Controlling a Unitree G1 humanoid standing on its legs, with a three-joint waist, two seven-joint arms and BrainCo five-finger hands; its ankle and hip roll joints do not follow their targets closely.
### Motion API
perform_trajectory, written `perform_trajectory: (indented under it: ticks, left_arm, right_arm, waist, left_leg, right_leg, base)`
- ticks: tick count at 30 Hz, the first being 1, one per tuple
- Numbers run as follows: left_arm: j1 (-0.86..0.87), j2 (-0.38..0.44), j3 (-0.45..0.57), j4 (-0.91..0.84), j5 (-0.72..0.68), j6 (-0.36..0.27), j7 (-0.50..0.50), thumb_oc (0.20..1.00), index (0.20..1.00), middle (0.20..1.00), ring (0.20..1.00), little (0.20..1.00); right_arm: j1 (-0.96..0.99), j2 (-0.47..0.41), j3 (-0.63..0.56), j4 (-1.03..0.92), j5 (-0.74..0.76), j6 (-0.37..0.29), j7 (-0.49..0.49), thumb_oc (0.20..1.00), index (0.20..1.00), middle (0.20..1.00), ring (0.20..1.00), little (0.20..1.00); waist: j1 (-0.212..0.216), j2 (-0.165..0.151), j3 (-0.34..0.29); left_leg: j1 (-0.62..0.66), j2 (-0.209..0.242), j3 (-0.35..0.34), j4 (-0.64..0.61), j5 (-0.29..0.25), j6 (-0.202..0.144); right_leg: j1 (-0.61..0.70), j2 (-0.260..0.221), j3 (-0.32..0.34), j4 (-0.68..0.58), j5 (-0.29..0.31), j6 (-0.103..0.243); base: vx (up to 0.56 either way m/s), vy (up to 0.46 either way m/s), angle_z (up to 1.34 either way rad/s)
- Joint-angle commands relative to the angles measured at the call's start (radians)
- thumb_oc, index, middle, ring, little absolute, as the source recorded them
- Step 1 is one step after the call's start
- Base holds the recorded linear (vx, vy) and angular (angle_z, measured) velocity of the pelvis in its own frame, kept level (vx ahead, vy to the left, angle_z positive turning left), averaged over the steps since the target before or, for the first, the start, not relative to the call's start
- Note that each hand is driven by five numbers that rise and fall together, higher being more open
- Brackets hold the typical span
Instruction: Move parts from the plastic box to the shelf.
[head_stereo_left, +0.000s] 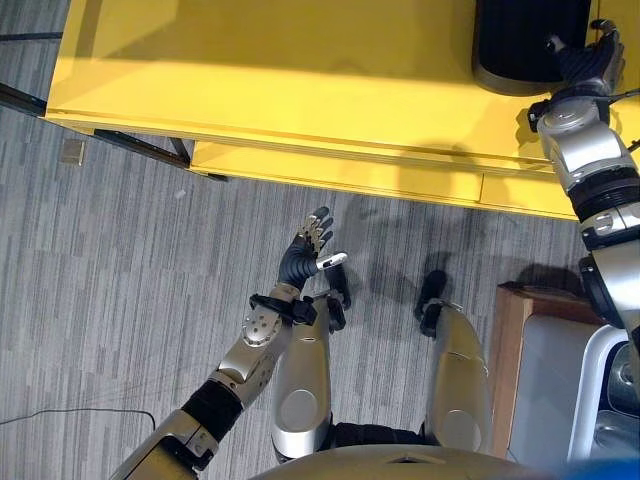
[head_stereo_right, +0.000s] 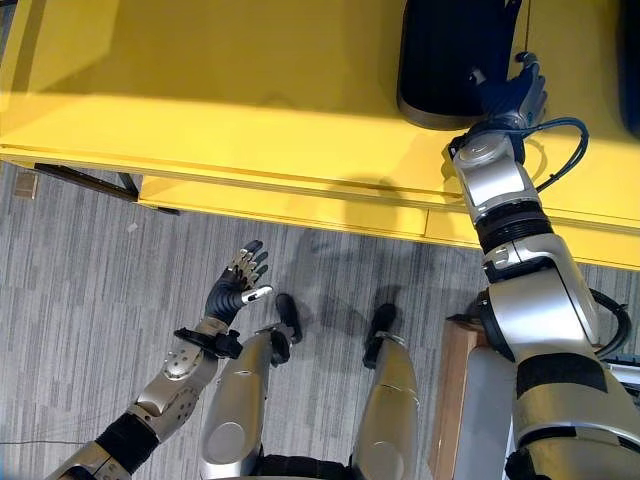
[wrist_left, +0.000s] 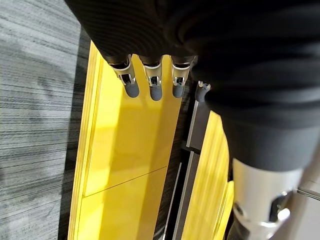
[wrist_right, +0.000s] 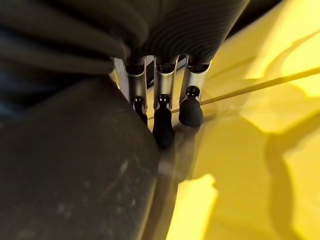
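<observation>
A large black smooth part stands on the top board of the yellow shelf at the far right. My right hand rests against the part's right side, open, with its thumb over the part's top. In the right wrist view its straight fingers lie along the dark part above the yellow board. My left hand hangs open over the grey floor in front of the shelf, palm down and holding nothing; its fingers point at the shelf's yellow boards.
A lower yellow ledge juts out beneath the top board. A grey bin on a brown-edged stand sits at my lower right. Grey striped carpet spreads to the left.
</observation>
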Motion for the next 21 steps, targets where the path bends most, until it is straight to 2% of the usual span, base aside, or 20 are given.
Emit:
perform_trajectory:
  ticks: [1,5,12,14,15,21]
  left_arm:
    - [0.036,-0.020,-0.030,-0.100,-0.005,-0.016,-0.023,1.000,1.000,1.000,1.000,1.000]
    - [0.038,-0.023,-0.045,-0.094,0.010,-0.027,-0.019,1.000,1.000,1.000,1.000,1.000]
    - [0.046,-0.034,-0.043,-0.085,-0.001,-0.030,-0.020,1.000,1.000,1.000,1.000,1.000]
    - [0.075,-0.035,-0.037,-0.095,-0.009,-0.014,-0.039,1.000,1.000,1.000,1.000,1.000]
    - [0.082,-0.040,-0.033,-0.094,-0.016,-0.009,-0.054,1.000,1.000,1.000,1.000,1.000]
    - [0.112,-0.053,-0.028,-0.090,-0.001,-0.039,-0.056,1.000,1.000,1.000,1.000,1.000]
  right_arm:
    - [-0.058,-0.044,-0.011,0.006,-0.017,-0.076,-0.072,1.000,1.000,1.000,1.000,1.000]
    - [-0.052,-0.047,-0.018,-0.032,-0.066,-0.079,-0.113,1.000,1.000,1.000,1.000,1.000]
    - [-0.033,-0.041,-0.054,-0.128,-0.116,-0.189,-0.188,1.000,1.000,1.000,1.000,1.000]
    - [0.031,-0.031,-0.124,-0.339,-0.107,-0.226,-0.214,1.000,1.000,1.000,1.000,1.000]
    - [0.044,-0.027,-0.140,-0.376,-0.115,-0.235,-0.210,1.000,1.000,1.000,1.000,1.000]
    - [0.124,-0.001,-0.191,-0.596,-0.217,-0.215,-0.190,1.000,1.000,1.000,1.000,1.000]
  waist:
    - [0.008,0.034,-0.031]
    - [0.000,0.036,-0.031]
    - [-0.007,0.037,-0.031]
    - [-0.020,0.032,-0.031]
    - [-0.023,0.032,-0.031]
    - [-0.037,0.025,-0.031]
  left_leg:
    - [0.029,-0.046,-0.100,0.007,-0.039,-0.037]
    - [0.037,-0.045,-0.094,0.008,-0.045,-0.033]
    - [0.060,-0.048,-0.090,0.003,-0.051,-0.030]
    - [0.095,-0.057,-0.090,-0.025,-0.055,-0.027]
    - [0.102,-0.058,-0.089,-0.030,-0.056,-0.027]
    - [0.146,-0.064,-0.084,-0.043,-0.068,-0.021]
  right_leg:
    - [0.029,0.089,-0.030,0.025,-0.047,-0.028]
    - [0.031,0.088,-0.023,0.031,-0.050,-0.028]
    - [0.051,0.091,-0.015,0.021,-0.050,-0.027]
    - [0.077,0.100,-0.003,0.004,-0.049,-0.022]
    - [0.081,0.100,-0.001,0.002,-0.049,-0.022]
    - [0.119,0.103,0.003,-0.010,-0.050,-0.021]
  base:
    - [0.01,0.034,-0.01]
    - [0.00,0.017,-0.01]
    - [0.01,0.024,-0.04]
    - [0.06,0.041,-0.03]
    - [0.05,0.028,-0.02]
    - [0.03,0.017,-0.01]
